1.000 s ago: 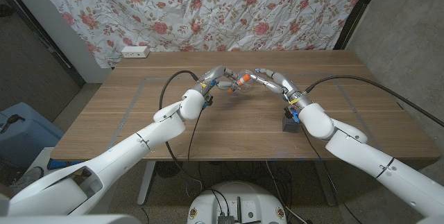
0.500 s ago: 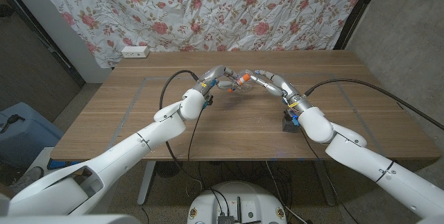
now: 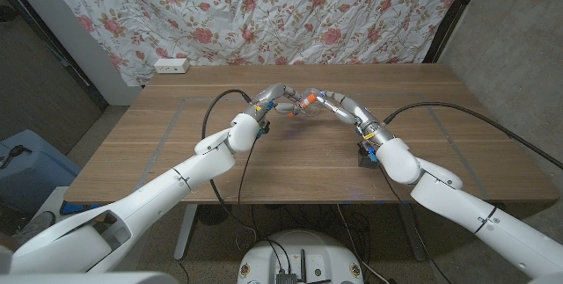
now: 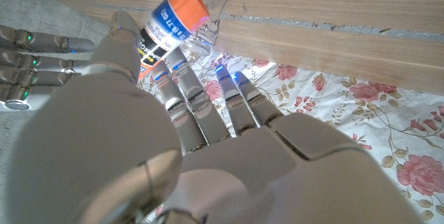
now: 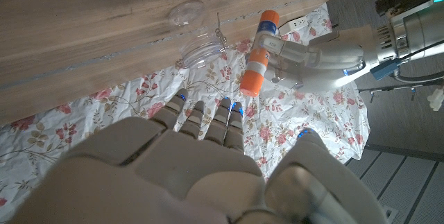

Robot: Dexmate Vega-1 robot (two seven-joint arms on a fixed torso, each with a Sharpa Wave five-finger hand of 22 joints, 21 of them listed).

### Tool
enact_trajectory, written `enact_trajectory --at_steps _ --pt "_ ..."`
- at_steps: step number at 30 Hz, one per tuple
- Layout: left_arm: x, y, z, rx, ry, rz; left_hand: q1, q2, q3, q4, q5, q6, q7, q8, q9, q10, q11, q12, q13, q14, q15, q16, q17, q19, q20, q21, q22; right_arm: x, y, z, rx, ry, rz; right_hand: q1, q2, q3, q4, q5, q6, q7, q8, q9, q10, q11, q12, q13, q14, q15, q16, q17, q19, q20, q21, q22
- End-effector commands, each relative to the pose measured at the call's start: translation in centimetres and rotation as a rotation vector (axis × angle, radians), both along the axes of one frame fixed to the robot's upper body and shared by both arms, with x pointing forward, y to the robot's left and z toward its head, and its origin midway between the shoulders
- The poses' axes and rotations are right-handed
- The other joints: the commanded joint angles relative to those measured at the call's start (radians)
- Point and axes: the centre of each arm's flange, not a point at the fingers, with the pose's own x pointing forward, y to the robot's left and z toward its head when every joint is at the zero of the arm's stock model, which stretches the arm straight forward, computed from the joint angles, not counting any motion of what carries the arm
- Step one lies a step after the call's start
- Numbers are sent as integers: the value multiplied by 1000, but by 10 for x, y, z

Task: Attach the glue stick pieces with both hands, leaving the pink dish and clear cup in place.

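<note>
The left hand [image 3: 280, 101] pinched the orange-and-white glue stick [image 5: 258, 53] — joining was under way; the right hand [image 3: 337, 101], fingers spread and holding nothing, probably needed to close in.

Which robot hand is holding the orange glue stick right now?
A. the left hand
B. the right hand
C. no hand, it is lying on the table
A: the right wrist view shows the left hand gripping the orange glue stick, held up off the table.

The glue stick [image 3: 306, 101] [image 5: 257, 60] [image 4: 168, 24], orange with a white label band, is held off the table by the left hand [image 3: 280, 98]. The clear cup [image 3: 303, 112] [image 5: 195, 38] stands just at its 3 o'clock.
</note>
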Motion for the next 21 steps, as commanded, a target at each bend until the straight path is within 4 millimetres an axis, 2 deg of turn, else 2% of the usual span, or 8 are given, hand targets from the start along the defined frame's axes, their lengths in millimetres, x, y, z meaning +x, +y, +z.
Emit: enact_trajectory --at_steps 1,21 --pt "1 1 2 7 -2 -2 -93 111 55 49 4 48 41 5 1 1 -8 6 17 -2 -145 6 3 -5 -7 5 2 -1 7 1 -22 -12 11 -18 0 0 8 2 -2 2 2 1 -8 -2 2 0 -6 -2 -5 2 -4 4 2 6" --pt "-1 4 2 5 -4 5 -94 111 55 49 4 50 39 6 1 1 -8 6 17 -4 -145 6 3 -6 -7 5 2 2 16 5 -60 -10 27 -51 -3 -9 19 4 -7 -1 3 0 -10 -5 5 0 -13 -2 -9 0 -3 6 6 6"
